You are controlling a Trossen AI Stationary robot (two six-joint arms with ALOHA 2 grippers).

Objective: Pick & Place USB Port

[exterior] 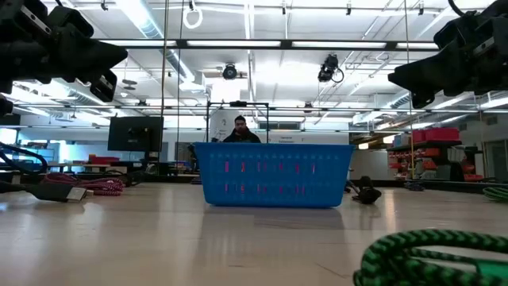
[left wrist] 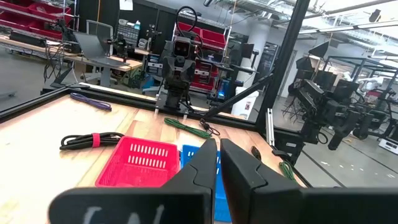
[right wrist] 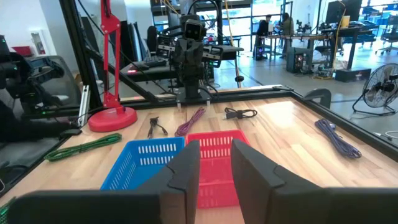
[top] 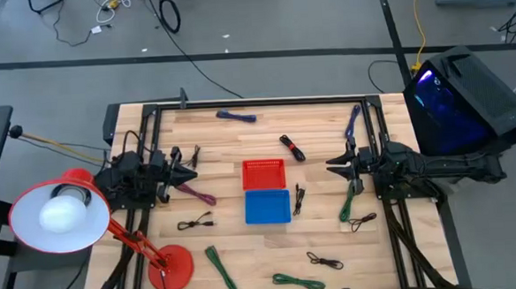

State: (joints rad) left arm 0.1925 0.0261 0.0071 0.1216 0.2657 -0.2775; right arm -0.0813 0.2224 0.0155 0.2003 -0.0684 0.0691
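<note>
The left gripper (top: 191, 174) hangs over the table's left side, fingers pinched together and empty — a maroon cable (top: 197, 195) lies just beside it. In the middle sit the red basket (top: 264, 172) and blue basket (top: 267, 206), touching, with black cables (top: 297, 199) and green cables (top: 219, 268) scattered around. The right gripper (top: 333, 167) hovers on the right, fingers slightly apart, holding nothing — a green cable (top: 346, 205) lies near it.

Brightness: bright, even on the worktop (top: 237, 252).
Sources: ceiling strip lights (exterior: 151, 20) in the low view; lit red desk lamp (top: 60, 214).
Glare: lamp bulb blown white.
Blur: nearby green cable (exterior: 429, 256) soft in low view.
Shadows: faint.
</note>
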